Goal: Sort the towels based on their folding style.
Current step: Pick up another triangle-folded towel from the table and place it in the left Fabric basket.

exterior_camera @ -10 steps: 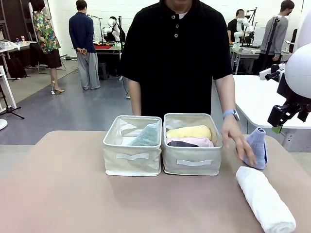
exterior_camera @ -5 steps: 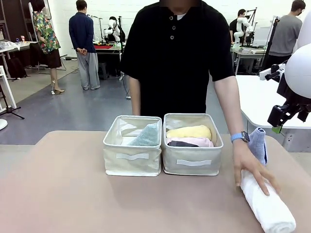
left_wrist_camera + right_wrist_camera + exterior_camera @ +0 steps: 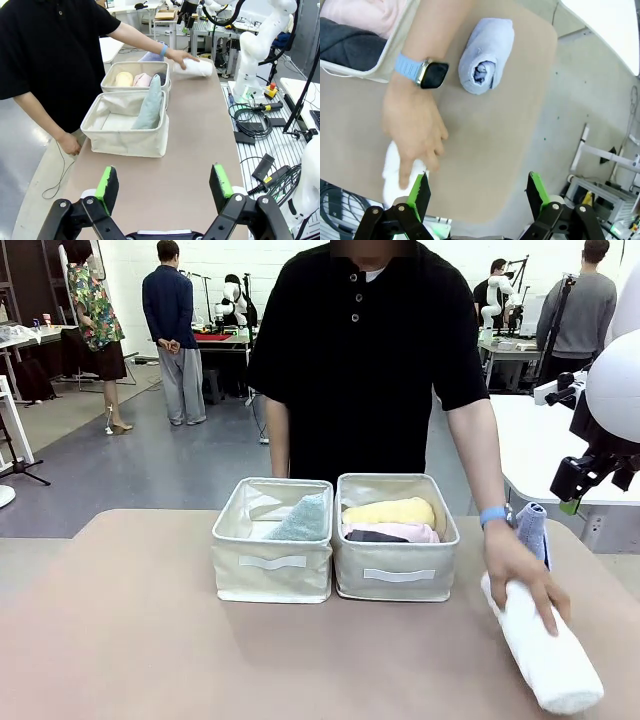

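White rolled towel [image 3: 550, 665] is gripped at 1 end by the person's hand [image 3: 520, 568] on the desk [image 3: 150, 640], near the bin [image 3: 395, 585] where 3 rolls [image 3: 390, 512] are grouped by fold. The blue cone [image 3: 533, 528] stands just behind. Left tool [image 3: 162, 182] and right tool [image 3: 476, 190] are spread wide, empty.

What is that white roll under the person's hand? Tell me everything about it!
The white towel is fluffy terry cloth rolled into a thick cylinder. It lies on its side on the tan table, to the right of the cream bins, slanting toward the robot's side. The person's hand rests on its far end. No gripper touches it.
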Action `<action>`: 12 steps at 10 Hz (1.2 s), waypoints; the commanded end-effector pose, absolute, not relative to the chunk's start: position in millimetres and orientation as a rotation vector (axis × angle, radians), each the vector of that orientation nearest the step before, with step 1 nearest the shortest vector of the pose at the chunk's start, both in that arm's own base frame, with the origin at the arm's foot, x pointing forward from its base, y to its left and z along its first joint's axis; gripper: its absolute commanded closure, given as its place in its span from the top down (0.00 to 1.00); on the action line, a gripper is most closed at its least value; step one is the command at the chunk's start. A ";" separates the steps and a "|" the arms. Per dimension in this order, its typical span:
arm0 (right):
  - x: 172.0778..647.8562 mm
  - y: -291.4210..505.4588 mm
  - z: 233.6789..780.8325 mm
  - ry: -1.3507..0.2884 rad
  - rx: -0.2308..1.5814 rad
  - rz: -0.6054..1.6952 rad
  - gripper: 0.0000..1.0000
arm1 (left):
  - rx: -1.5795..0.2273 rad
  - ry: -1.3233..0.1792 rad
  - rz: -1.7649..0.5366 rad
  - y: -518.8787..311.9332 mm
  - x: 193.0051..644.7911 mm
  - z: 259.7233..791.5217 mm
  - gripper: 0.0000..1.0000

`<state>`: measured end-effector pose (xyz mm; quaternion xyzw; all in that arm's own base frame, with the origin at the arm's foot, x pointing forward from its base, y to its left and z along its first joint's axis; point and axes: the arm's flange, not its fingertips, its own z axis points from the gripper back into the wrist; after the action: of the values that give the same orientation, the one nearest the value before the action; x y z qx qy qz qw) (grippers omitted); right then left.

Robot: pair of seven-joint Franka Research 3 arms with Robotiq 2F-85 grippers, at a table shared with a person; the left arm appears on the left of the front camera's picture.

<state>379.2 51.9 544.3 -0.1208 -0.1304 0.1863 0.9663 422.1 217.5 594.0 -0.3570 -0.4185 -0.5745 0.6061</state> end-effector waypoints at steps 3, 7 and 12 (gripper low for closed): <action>417.7 60.8 526.6 -0.238 -0.204 0.379 1.00 | -0.820 -0.977 -1.309 215.6 420.0 594.6 0.95; 417.7 60.8 526.6 -0.238 -0.204 0.379 1.00 | -0.820 -0.977 -1.309 215.6 420.0 594.6 0.95; 418.8 59.5 525.7 -0.240 -0.228 0.393 1.00 | -0.820 -0.977 -1.309 215.6 420.0 594.6 0.95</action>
<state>418.8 59.4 525.7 -0.1129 -0.1189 0.1944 0.9671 422.1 217.5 593.7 -0.3574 -0.4184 -0.5743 0.6062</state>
